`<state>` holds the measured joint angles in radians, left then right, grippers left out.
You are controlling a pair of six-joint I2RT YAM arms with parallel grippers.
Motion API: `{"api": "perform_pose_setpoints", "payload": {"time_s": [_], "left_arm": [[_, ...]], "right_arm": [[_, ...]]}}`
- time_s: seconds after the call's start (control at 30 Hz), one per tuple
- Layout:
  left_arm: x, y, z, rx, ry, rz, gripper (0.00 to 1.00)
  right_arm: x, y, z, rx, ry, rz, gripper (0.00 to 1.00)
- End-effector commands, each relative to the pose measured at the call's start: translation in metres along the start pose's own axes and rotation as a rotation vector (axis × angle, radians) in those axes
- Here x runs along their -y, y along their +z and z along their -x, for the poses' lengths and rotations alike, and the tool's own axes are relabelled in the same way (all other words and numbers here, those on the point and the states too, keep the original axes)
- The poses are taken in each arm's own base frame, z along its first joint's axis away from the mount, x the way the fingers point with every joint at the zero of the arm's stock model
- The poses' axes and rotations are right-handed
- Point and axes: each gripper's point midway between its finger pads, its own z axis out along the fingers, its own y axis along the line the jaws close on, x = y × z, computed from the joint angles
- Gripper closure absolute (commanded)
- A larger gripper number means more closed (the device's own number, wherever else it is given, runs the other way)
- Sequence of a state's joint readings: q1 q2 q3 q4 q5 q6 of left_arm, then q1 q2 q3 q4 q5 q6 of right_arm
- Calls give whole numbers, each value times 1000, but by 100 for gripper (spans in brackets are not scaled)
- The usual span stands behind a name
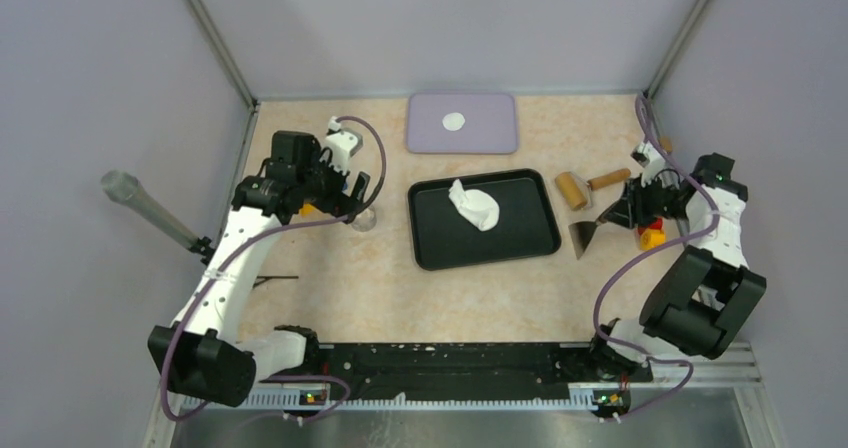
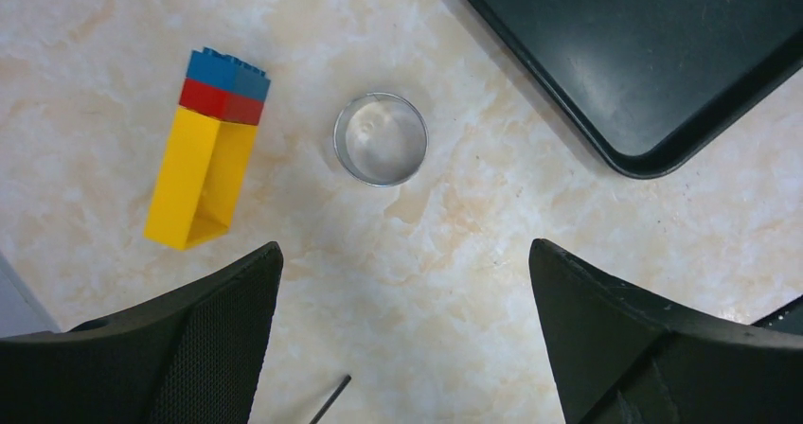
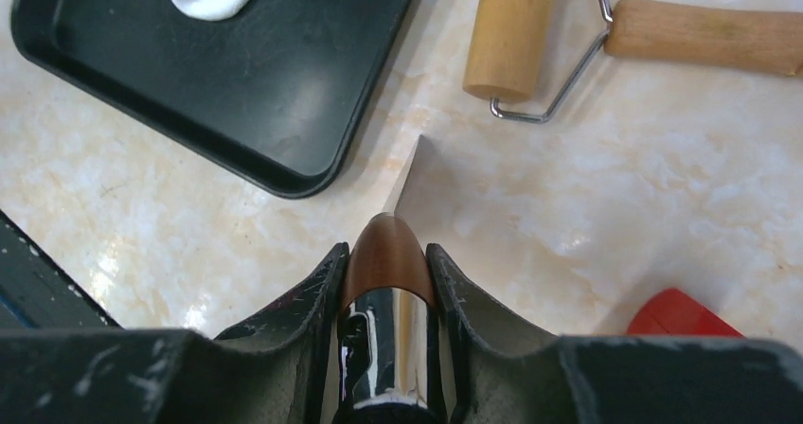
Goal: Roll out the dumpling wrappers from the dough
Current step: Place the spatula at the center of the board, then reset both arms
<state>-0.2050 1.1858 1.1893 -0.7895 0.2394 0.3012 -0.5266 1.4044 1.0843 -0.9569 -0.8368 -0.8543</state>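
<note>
My left gripper (image 2: 402, 263) gapes wide, holding nothing, over one glass dish (image 2: 381, 139) near the tray (image 2: 663, 64) corner. My right gripper (image 3: 386, 263) pinches one scraper (image 1: 585, 236). One dough (image 1: 474, 206) lies mid-tray, its tip at the back rim; one wrapper (image 1: 454, 121) sits on the board (image 1: 490, 133).

Left gripper (image 2: 405, 254), jaws spread wide, hangs over bare tabletop. Ahead of it stands the dish (image 2: 381, 140), with the block stack (image 2: 204, 159) lying to its left and a tray (image 2: 663, 83) corner to its right. Gaps run between all three.

Dough (image 1: 475, 206) takes the tray's middle; the near half is bare.

Broad bare strip between tray and arm bases, with a thin rod (image 1: 275, 278) at its left end.

Right side is tight: roller (image 1: 573, 189), scraper (image 1: 585, 236) clamped in the right gripper (image 3: 386, 254), red block (image 3: 677, 318) just beside it, wall close.

Board (image 1: 500, 138) sits between tray and back wall.
</note>
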Motion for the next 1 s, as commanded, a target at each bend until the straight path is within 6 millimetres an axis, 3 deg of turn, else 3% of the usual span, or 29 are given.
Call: {"api": "perform_pose_setpoints", "payload": {"time_s": [0.0, 0.13, 0.17, 0.2, 0.33, 0.5, 0.63, 0.77, 0.87, 0.97], "left_arm": [[13, -4, -2, 28, 6, -54, 1], [10, -10, -2, 17, 9, -37, 1], [9, -12, -3, 13, 12, -29, 1], [9, -16, -2, 16, 19, -24, 1], [10, -31, -2, 20, 42, -12, 1], [10, -41, -17, -18, 38, 17, 1], [8, -46, -34, -39, 29, 59, 1], [13, -50, -36, 11, 20, 61, 1], [18, -55, -29, 76, 20, 49, 1], [30, -60, -24, 130, 24, 0, 1]], "right_arm": [[8, 13, 20, 124, -21, 43, 84], [29, 11, 17, 73, 58, -56, 55], [36, 6, 14, 42, 64, -107, 30], [44, 0, 11, 10, 70, -175, 14], [53, -36, 14, -58, 24, -362, 9], [49, -91, 47, -61, -62, -538, 8], [37, -122, 79, -39, -90, -585, 7], [-4, -131, 120, 80, -97, -501, 6], [-77, -135, 163, 337, -171, -270, 6], [-157, -145, 186, 610, -208, -17, 6]]}}
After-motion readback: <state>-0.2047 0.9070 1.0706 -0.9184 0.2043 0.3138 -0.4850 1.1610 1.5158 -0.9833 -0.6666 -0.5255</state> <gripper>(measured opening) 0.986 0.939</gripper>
